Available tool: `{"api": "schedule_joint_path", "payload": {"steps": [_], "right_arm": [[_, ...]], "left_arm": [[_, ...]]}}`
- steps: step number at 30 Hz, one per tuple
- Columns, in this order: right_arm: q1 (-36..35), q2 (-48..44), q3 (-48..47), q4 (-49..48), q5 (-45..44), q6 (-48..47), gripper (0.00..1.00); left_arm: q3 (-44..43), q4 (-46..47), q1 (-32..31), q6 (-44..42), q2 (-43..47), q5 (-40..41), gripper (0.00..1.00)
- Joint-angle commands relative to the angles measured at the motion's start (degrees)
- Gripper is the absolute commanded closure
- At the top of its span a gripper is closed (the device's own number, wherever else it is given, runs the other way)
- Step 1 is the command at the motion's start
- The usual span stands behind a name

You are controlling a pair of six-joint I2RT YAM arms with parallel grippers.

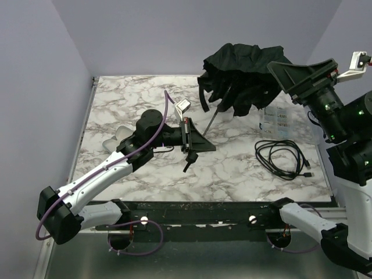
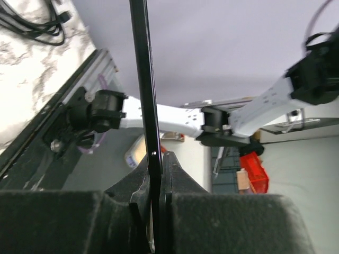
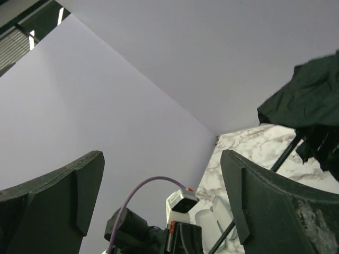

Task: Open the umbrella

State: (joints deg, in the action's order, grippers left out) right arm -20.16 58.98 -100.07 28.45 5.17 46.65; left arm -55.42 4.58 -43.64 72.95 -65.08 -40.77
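The umbrella's black canopy [image 1: 244,75] hangs partly bunched above the table's far right. Its thin dark shaft [image 1: 213,121] slants down to my left gripper [image 1: 197,144], which is shut on it, and the small black handle [image 1: 187,165] sticks out below the gripper. In the left wrist view the shaft [image 2: 142,79] runs straight up from between my closed left gripper [image 2: 159,165]. My right gripper [image 1: 280,72] is raised beside the canopy's right side, wide open and empty. Its wrist view [image 3: 159,203] shows the canopy [image 3: 312,106] and shaft [image 3: 286,154] to its right.
A coiled black cable [image 1: 282,157] lies on the marble table [image 1: 139,93] at the right and shows in the left wrist view [image 2: 37,24]. A pale mint clamshell case [image 1: 116,136] lies open behind the left arm. A clear packet [image 1: 276,119] lies under the canopy.
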Motion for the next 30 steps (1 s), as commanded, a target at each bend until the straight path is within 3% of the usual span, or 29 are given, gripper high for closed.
{"api": "schedule_joint_path", "payload": {"steps": [1,5,10,22,26,28,30], "right_arm": [[-0.07,-3.46,12.46,-8.87,2.75,8.46,0.07],[-0.05,-3.99,20.87,-11.86,4.4,13.27,0.26],[-0.13,-2.03,26.65,-16.42,7.18,16.5,0.32],[-2.91,7.43,25.96,-21.34,8.92,17.21,0.36],[-6.41,10.58,24.21,-21.11,7.87,15.42,0.53],[-8.0,11.08,24.28,-20.57,7.27,14.05,0.7],[-8.61,10.74,25.12,-20.08,6.77,13.13,0.95]], "left_arm": [[0.97,18.14,0.13,5.33,1.02,-2.24,1.0],[3.12,26.36,0.02,11.13,0.5,-1.34,1.0],[3.93,32.66,-0.22,14.73,0.13,-1.17,1.0],[3.83,35.03,-2.27,14.42,-0.72,-1.26,1.0],[4.26,36.1,-3.01,14.7,-1.25,-1.5,1.0],[4.43,36.11,-3.18,14.41,-1.28,-1.76,1.0],[4.82,34.98,-3.19,13.41,-0.91,-1.98,1.0]]}}
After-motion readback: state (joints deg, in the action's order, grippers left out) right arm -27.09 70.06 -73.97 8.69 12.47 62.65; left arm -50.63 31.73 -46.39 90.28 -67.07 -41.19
